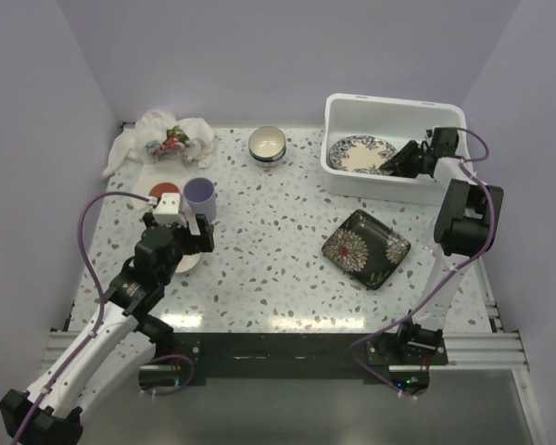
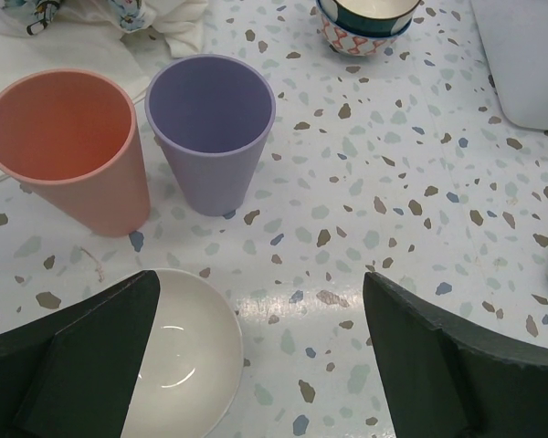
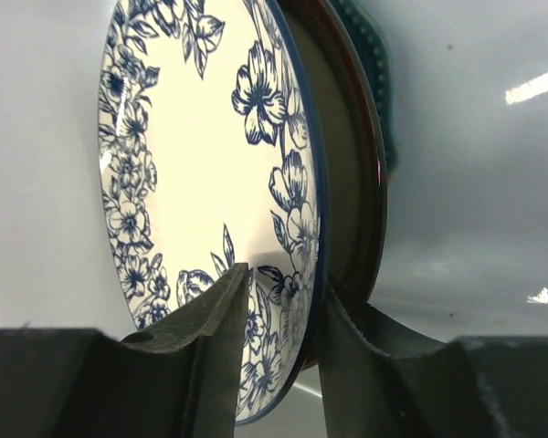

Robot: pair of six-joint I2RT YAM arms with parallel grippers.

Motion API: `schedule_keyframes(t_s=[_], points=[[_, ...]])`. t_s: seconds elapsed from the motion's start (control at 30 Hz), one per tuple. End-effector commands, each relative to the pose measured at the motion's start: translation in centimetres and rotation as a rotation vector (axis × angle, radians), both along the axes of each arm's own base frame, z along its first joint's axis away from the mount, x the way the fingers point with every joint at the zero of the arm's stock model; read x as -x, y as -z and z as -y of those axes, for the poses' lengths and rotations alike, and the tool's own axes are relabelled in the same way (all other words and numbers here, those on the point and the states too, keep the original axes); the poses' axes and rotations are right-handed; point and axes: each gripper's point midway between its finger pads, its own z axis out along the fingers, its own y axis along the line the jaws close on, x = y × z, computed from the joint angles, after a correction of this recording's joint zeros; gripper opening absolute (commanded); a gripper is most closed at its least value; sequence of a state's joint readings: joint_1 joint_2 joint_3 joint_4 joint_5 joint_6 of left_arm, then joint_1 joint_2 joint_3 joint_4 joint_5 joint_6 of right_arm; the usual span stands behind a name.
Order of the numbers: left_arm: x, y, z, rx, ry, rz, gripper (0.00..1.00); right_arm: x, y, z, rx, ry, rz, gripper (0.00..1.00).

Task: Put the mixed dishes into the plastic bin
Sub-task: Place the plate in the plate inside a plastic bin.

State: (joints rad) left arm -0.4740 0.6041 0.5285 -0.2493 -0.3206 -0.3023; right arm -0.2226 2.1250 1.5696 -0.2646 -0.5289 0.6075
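right gripper (image 3: 283,285), inside the plastic bin (image 1: 394,100): jaws narrowly apart astride the rim of the blue-patterned plate (image 3: 201,155), which rests on a red-rimmed plate (image 3: 345,164); gripped or released cannot be told. dark floral square plate (image 1: 366,247) lies outside the bin, nearest this arm. left gripper (image 2: 262,283) gapes wide over a white bowl (image 2: 187,356).

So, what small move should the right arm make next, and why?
Probably draw the right end effector straight back off the rim and up out of the plastic bin. The blue-patterned plate lies inside the bin, stacked on the red-rimmed plate. The jaws stand apart on either side of its rim, seemingly loose, so nothing there needs holding.
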Motion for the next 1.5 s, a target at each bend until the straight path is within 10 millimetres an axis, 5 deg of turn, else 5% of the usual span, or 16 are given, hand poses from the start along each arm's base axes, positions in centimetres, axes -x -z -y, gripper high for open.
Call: schedule_keyframes(t_s=[0.0, 0.97, 1.33, 1.47], points=[[-0.3, -1.2, 0.4, 0.010, 0.015, 0.050, 0.98, -0.1, -5.6, 0.5, 0.099, -0.036, 0.109, 0.39], [-0.3, -1.1, 0.6, 0.011, 0.024, 0.047, 0.98, 3.5, -6.5, 1.4, 0.437, -0.162, -0.010, 0.66], [-0.2, -1.4, 0.8, 0.023, 0.038, 0.058, 0.98, 5.2, -13.8, 0.7, 0.514, -0.099, 0.117, 0.74], [-0.1, -1.7, 1.1, 0.035, 0.053, 0.070, 0.98, 7.4, -18.3, 1.2, 0.545, -0.012, 0.210, 0.77]])
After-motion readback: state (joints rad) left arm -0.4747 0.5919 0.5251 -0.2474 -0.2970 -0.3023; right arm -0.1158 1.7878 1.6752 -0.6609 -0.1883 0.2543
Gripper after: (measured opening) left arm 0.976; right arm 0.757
